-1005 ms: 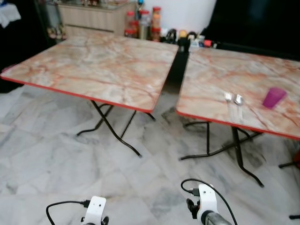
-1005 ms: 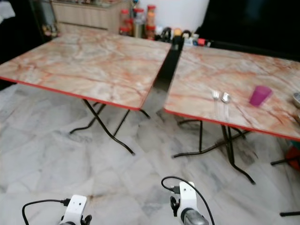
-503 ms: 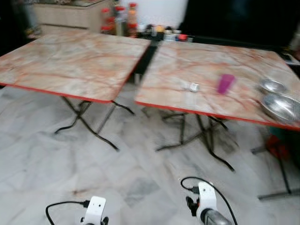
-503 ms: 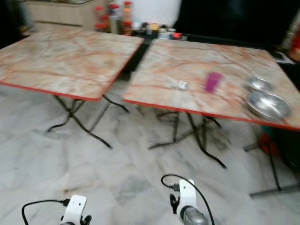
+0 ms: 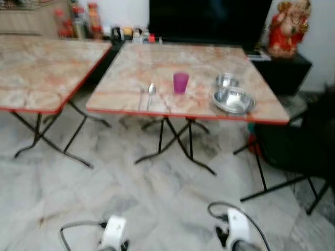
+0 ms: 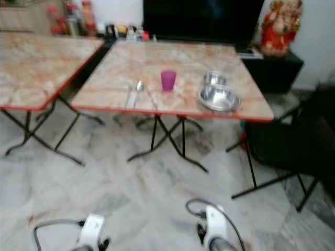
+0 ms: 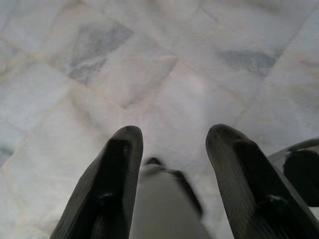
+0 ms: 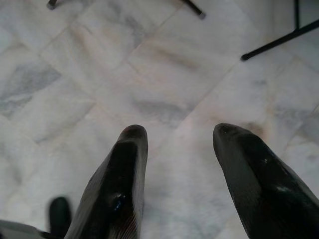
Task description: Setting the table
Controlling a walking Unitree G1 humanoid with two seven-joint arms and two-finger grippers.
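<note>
On the table (image 5: 131,63), well ahead of both grippers, pink cup (image 5: 180,82), spoon (image 5: 151,90) left of it, two steel bowls (image 5: 233,100) right, contents unclear, left gripper (image 7: 172,149) and right gripper (image 8: 179,149) spread apart, empty, over the floor (image 7: 164,59).

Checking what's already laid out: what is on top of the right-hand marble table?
On the right-hand table stand a purple cup, cutlery to its left, and two steel bowls to its right. The bowls' contents are too blurred to tell.
</note>
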